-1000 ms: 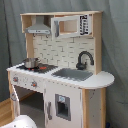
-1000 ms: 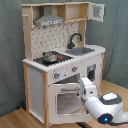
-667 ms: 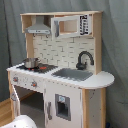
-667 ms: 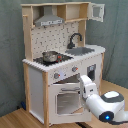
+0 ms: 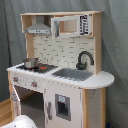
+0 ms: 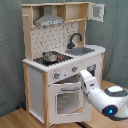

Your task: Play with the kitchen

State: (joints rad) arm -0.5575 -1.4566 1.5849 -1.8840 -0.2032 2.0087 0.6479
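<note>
The kitchen [image 5: 57, 70] filled most of both exterior views, a tall white and light-wood toy unit standing against a grey curtain [image 5: 115, 55]. In the first exterior view it ran from the upper left to the lower right of the frame; in the second exterior view it took the left and centre.

The arm [image 6: 102, 95] came next in size, a white mass entering from the lower right of the second exterior view and reaching up toward the middle of the frame. Compared with a second before, it had pushed further in and up, so that its forward end now lay out in front of the kitchen, by the free edge of the open windowed oven door [image 6: 67, 100]. That suggested play was under way at the oven or the knobs, and the oven door already looked partly open.

The gripper [image 6: 85, 77] sat at that point, but I cannot tell whether the claw was spread or pressed together.

Smaller still, the grey sink [image 5: 74, 74] and black faucet [image 5: 84, 59] sat right of centre in the first exterior view, and the pot [image 5: 31, 63] rested on the stove at mid left.
</note>
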